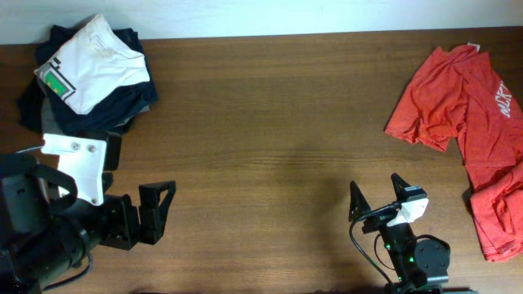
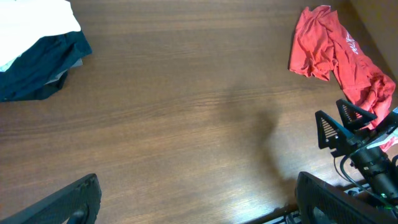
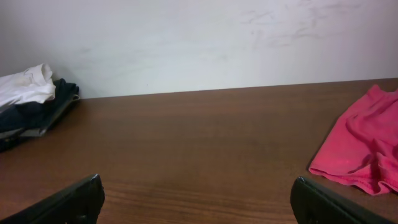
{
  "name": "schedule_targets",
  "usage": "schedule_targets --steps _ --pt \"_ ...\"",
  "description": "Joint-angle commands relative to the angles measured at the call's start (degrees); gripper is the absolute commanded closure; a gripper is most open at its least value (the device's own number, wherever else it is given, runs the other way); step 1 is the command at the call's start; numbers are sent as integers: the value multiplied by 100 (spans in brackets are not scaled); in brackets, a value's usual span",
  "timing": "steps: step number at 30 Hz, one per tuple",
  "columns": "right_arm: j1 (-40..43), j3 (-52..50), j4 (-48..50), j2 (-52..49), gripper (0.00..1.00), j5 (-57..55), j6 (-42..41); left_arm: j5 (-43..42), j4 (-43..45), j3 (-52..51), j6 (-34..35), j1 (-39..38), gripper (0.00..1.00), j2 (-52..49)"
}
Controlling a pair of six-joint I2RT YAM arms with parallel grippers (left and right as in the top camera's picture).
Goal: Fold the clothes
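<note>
Left end effector (image 1: 163, 212) and right end effector (image 1: 377, 196) hover above the near side of the tabletop (image 1: 270, 122), the left one higher, jaws spread wide, holding nothing. Farther out, right side: red tee (image 1: 462, 90) lies crumpled and unfolded, well apart from both. Far left corner: white shirt (image 1: 90, 61) rests folded on dark garments (image 1: 122, 102). Assessment: the red tee is the outstanding item. Recommended: right arm pinches one shoulder or hem edge, drags it to the bare centre, and the left arm takes the opposite corner to flatten it before any fold.
</note>
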State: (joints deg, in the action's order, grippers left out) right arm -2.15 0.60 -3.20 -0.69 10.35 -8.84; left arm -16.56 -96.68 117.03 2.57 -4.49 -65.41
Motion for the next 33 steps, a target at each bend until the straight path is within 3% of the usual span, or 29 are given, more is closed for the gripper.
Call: schedule_targets --steps 1,10,12,14,17,20,23,25,27,30,33 --pt "-46 -28 -39 48 1 -13 2 -61 0 9 -90 -24 1 2" --pt "-46 -28 -39 48 1 -13 2 -96 28 -24 -85 -39 1 101" --pt "-46 -28 -39 48 1 -11 4 -179 660 -695 -85 -39 1 520" --pt "-46 -28 -39 48 1 -13 4 -334 2039 -2315 -85 -39 1 1353" --pt "-46 -28 -39 48 1 -13 4 -352 4852 -5528 -90 -17 1 2876" --pt "-46 -28 -39 48 1 -13 2 -321 8190 -8970 114 94 1 3991" --pt "-46 -28 -39 48 1 -13 4 -313 9879 -10592 229 96 1 4848" --pt "-46 -28 -39 48 2 -13 2 313 10181 -11372 1064 96 1 5455" --pt "-46 -28 -39 48 1 -13 2 820 9945 -11654 1620 96 1 5882" --pt "-46 -28 -39 48 1 -13 2 1381 9202 -11652 1593 94 1 6478" --pt "-46 -28 -39 48 1 -11 2 1381 9206 -11652 1388 90 1 6511"
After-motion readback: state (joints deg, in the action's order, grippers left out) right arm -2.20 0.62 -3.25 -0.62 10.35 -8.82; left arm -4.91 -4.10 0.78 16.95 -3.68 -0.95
